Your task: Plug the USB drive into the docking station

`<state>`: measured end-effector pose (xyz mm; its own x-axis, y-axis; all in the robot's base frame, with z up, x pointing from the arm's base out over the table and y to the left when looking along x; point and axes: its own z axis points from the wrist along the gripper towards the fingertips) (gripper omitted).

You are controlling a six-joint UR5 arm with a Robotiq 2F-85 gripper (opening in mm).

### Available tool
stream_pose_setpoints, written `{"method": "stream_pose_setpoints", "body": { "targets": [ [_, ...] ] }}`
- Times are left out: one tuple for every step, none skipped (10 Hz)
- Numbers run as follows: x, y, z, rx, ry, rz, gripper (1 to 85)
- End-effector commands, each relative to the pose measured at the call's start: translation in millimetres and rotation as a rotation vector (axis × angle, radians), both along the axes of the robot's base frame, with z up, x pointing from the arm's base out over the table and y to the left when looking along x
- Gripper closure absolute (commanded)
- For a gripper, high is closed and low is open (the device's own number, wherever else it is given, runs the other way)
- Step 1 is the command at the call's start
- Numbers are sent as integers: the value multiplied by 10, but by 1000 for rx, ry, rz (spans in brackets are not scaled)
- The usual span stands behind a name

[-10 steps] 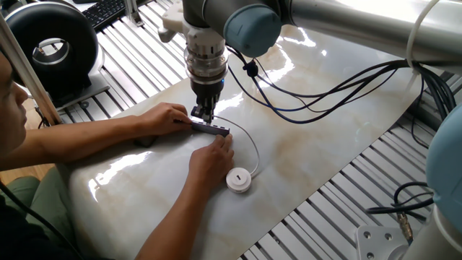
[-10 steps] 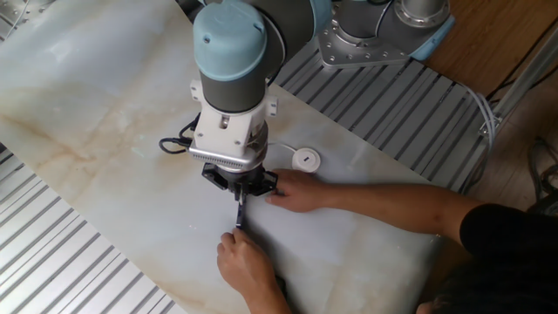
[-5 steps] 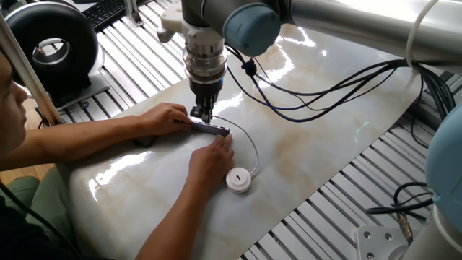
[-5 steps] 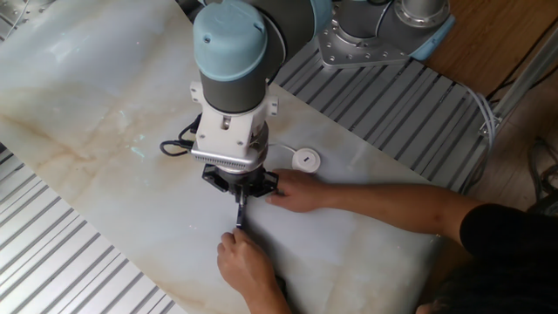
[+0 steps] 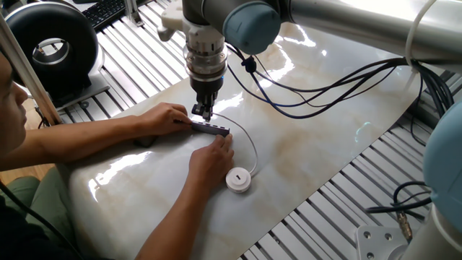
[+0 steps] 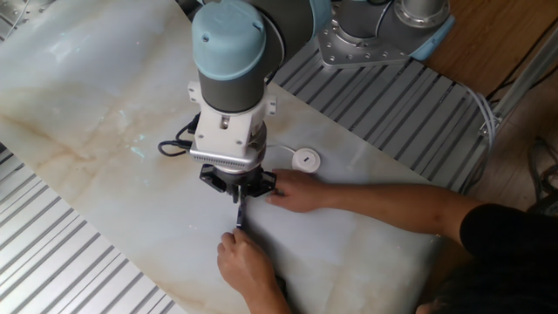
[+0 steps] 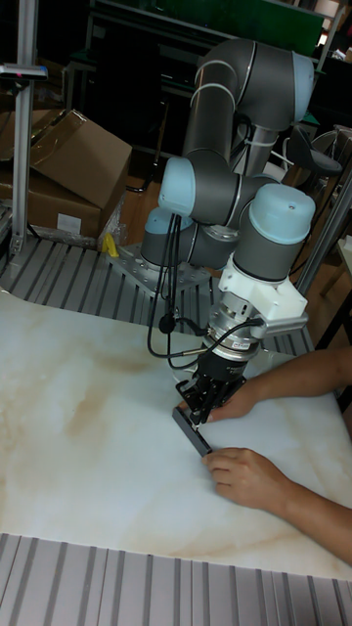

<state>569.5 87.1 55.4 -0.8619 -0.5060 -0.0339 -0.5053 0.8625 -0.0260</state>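
USB drive [image 5: 239, 180] lies as a small white round puck on the marble tabletop [image 5: 310, 144], its thin white cable [image 5: 249, 141] arcing back to the robot hand [image 5: 204, 113], which hangs narrowed just above the docking station [image 5: 209, 128]; presumably pinching the small plug, though too small to confirm. Docking station, a slim grey bar, is held on its long narrow edge, steadied at either end by a person's two hands [image 5: 164, 118] [image 5: 214, 155]. Judged light and rigid at plug and bar, limp along the cable; best gripped on the plug body, never the cable.
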Motion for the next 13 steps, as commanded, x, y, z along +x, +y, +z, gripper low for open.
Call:
{"method": "stream_pose_setpoints", "body": {
  "targets": [
    [0, 8, 7, 12, 3, 8, 843],
    [2, 39, 4, 21, 3, 8, 843],
    [17, 79, 3, 28, 1, -3, 843],
    [39, 85, 2, 24, 0, -8, 843],
    [63, 81, -7, 25, -5, -6, 843],
    [89, 88, -17, 28, -8, -5, 843],
    [106, 114, -24, 28, -8, -9, 843],
    [125, 130, -4, 19, -4, -17, 843],
    [144, 120, 12, 15, -2, -15, 843],
    [153, 140, 5, 19, -2, -15, 843],
    [167, 151, -1, 15, -4, -17, 843],
    [179, 107, -3, -3, -8, 3, 843],
    [171, 124, -8, -2, -8, 12, 843]
  ]
}}
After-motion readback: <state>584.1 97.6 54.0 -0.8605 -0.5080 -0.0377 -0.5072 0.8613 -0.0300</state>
